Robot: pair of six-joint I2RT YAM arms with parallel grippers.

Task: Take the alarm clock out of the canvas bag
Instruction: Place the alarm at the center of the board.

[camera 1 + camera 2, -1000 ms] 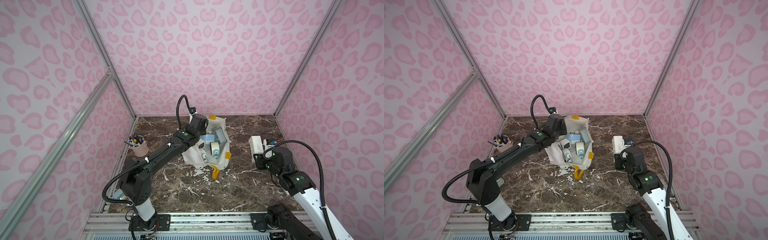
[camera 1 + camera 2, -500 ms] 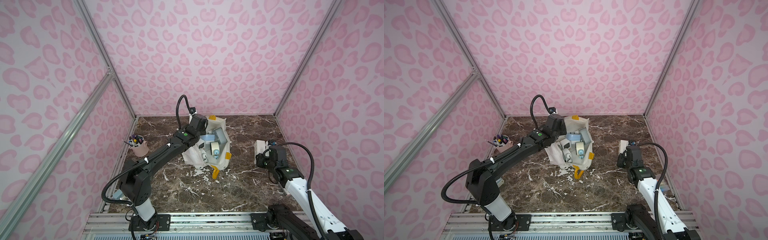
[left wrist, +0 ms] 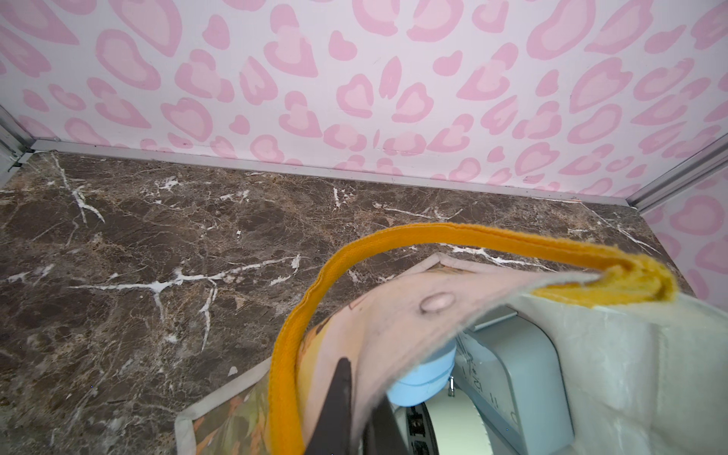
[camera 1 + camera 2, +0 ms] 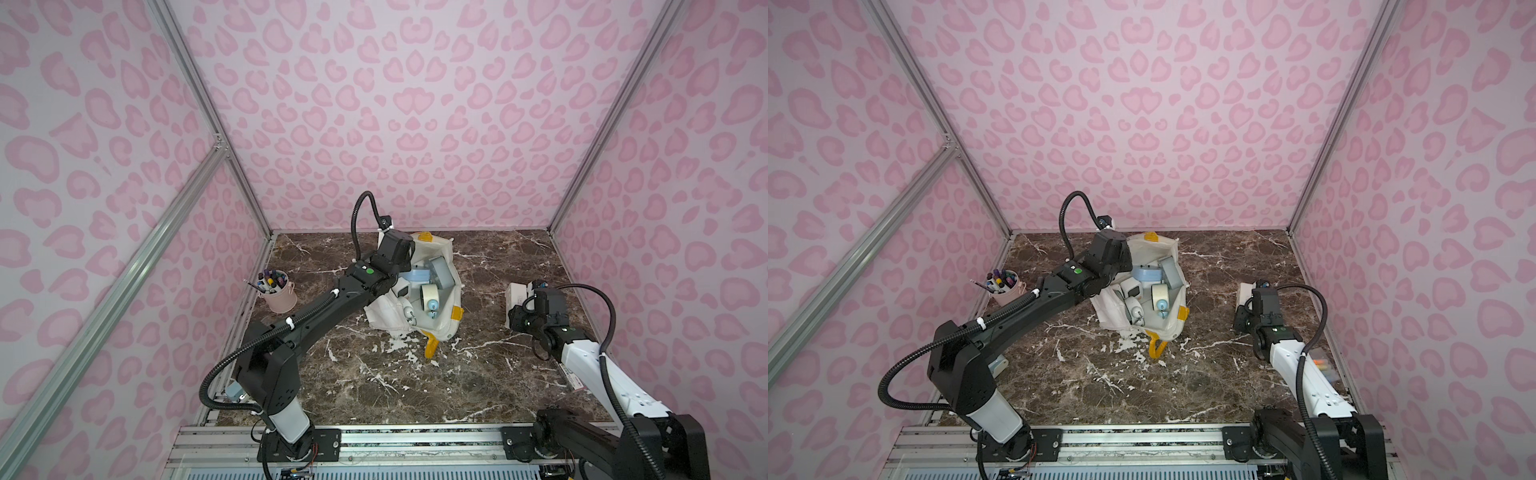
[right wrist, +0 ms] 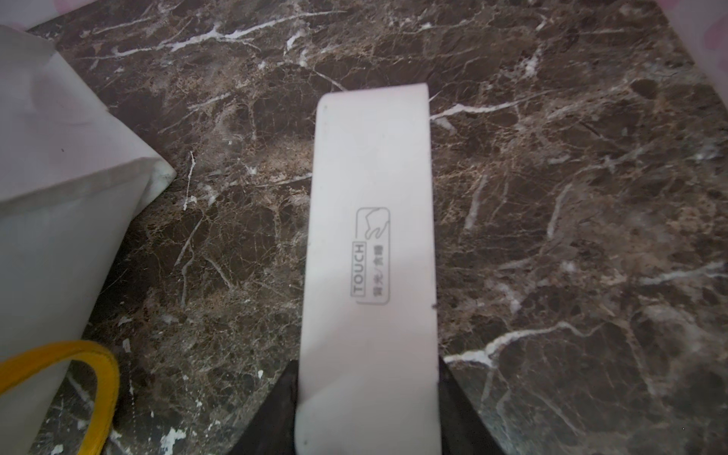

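The canvas bag point(image 4: 386, 316) point(image 4: 1113, 307) sits open at the back middle of the marble table. Several clocks lie inside it. My left gripper point(image 3: 360, 378) is shut on the bag's back left rim beside a yellow handle point(image 3: 299, 315), holding the cloth point(image 3: 614, 354) up. A white rectangular alarm clock point(image 4: 515, 295) point(image 4: 1244, 293) is outside the bag, low over the table by the right wall. My right gripper point(image 5: 366, 360) is shut on one end of this clock point(image 5: 372, 236), with a finger on each side. Whether it touches the table I cannot tell.
In the bag are a grey clock point(image 4: 441, 270), a light blue one point(image 4: 415, 276) and a cream round one point(image 4: 429, 296). A pink pen bucket point(image 4: 277, 296) stands at the left wall. The bag's other yellow handle point(image 4: 430, 348) lies on the table in front.
The right arm has lowered and stretched out flatter, keeping the white clock by the right wall. The left arm and the bag have not moved.
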